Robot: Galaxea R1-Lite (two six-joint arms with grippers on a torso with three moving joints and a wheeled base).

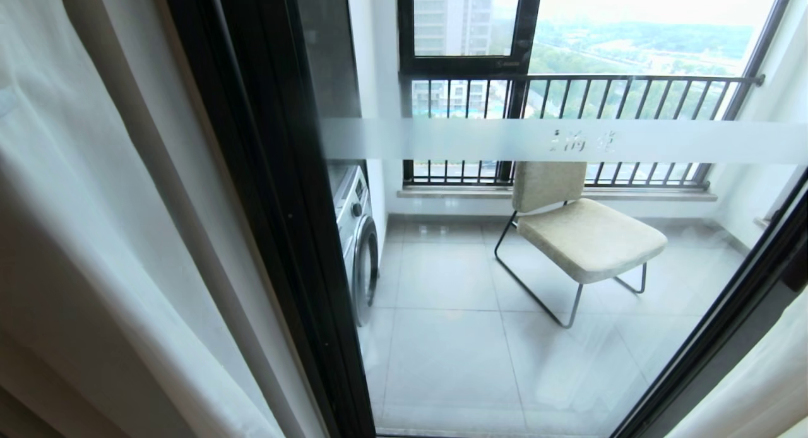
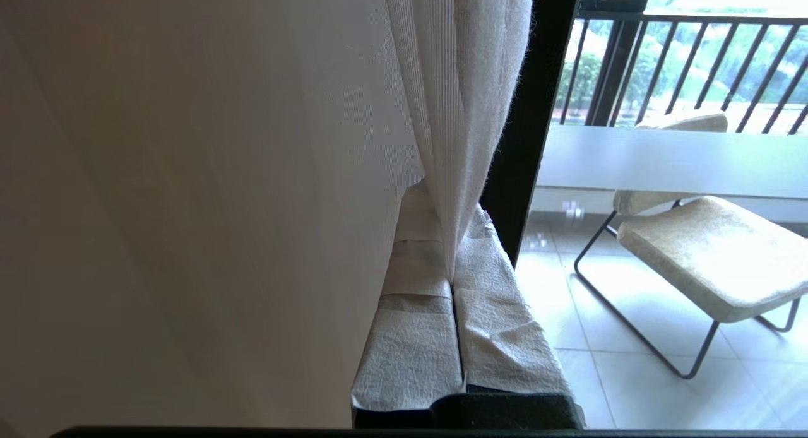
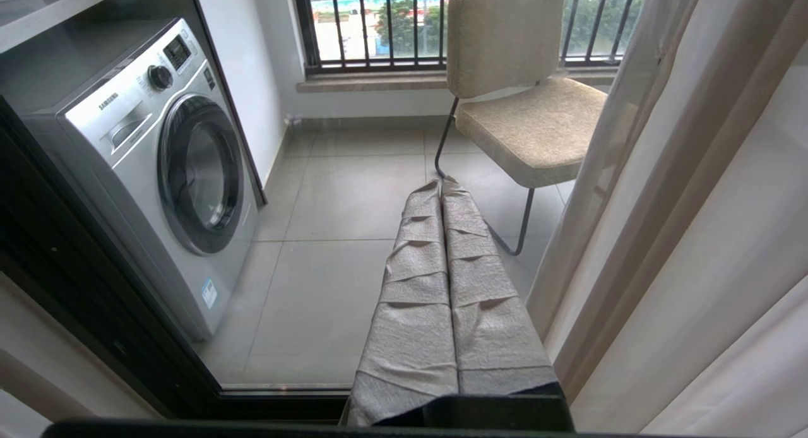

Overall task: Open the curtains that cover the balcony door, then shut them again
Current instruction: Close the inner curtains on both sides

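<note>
The curtains [image 1: 95, 236] hang bunched in pale folds at the left of the head view, and another panel [image 1: 757, 387] shows at the lower right. Between them the balcony door [image 1: 271, 173] stands uncovered, black-framed, with a frosted band [image 1: 505, 140] across its glass. Neither arm shows in the head view. In the left wrist view my left gripper [image 2: 449, 211] is shut on a thin white fold of the curtains [image 2: 461, 110], with the beige layer [image 2: 189, 204] beside it. My right gripper [image 3: 440, 184] is shut on nothing, low before the glass, and curtains [image 3: 694, 204] hang beside it.
Behind the glass stand a silver washing machine [image 3: 158, 166] on the left and a beige chair [image 1: 581, 230] on thin black legs. A black-framed window with railing bars [image 1: 568, 97] closes the far side of the tiled balcony floor [image 1: 454, 337].
</note>
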